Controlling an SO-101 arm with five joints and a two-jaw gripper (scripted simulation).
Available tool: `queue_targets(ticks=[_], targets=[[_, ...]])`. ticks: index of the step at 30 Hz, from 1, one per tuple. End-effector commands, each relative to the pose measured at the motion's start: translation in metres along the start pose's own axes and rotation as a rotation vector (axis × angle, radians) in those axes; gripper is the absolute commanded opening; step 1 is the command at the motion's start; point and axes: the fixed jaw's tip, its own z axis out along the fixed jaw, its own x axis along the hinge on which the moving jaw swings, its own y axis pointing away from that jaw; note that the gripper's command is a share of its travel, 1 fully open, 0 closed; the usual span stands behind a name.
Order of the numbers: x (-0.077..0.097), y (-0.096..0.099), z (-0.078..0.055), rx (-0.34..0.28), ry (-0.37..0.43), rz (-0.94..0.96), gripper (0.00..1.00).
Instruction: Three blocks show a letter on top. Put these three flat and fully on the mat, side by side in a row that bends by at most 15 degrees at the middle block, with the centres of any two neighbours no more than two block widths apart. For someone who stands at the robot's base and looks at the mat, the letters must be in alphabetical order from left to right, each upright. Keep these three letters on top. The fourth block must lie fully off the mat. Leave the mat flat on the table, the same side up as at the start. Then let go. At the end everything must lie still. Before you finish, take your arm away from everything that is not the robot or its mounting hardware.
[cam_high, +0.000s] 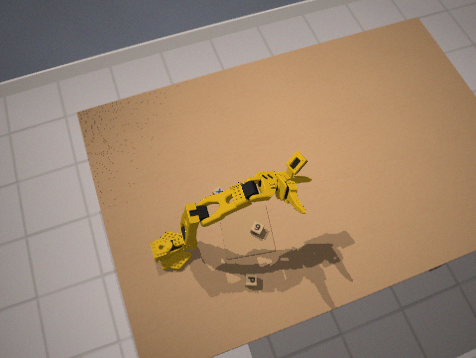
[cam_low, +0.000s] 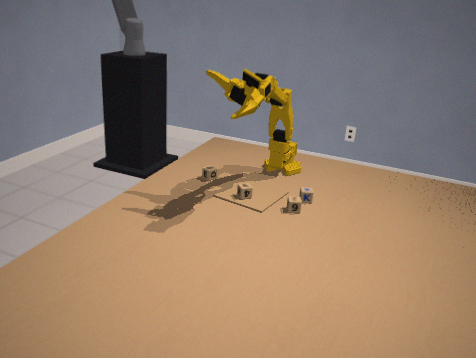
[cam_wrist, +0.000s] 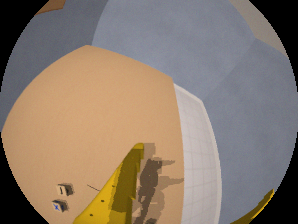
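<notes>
The pincer (cam_high: 306, 195) (cam_low: 220, 94) (cam_wrist: 205, 168) stands wide apart with nothing between its fingers, raised beyond the mat (cam_high: 240, 247) (cam_low: 265, 201) (cam_wrist: 94, 190). The coming move likely turns on the digit-topped block (cam_high: 257, 230) (cam_low: 244, 191), below the pincer and back toward the base, on the mat where the letters must go. Its top reads 9 or 6, a side 4. Also baseward, off the mat, are the P-topped block (cam_high: 251, 281) (cam_low: 210, 173) to the pincer's right and, to its left, the blue-lettered block (cam_high: 218, 191) (cam_low: 306, 195) (cam_wrist: 59, 206), topped X, K on a side. Near that sits the block with a side 9 or 6 (cam_low: 294, 205) (cam_wrist: 65, 190), top letter unclear.
</notes>
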Motion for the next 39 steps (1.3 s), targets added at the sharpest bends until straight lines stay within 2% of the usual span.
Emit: queue_targets(ticks=[1,34,35,39], targets=[[-0.001,-0.001,-0.001,0.002,-0.004,0.001,1.00],[-0.001,-0.001,-0.001,0.002,-0.004,0.001,1.00],[0.021,0.010,0.011,-0.041,0.083,0.001,1.00],[0.016,0.008,0.007,-0.032,0.064,0.001,1.00]])
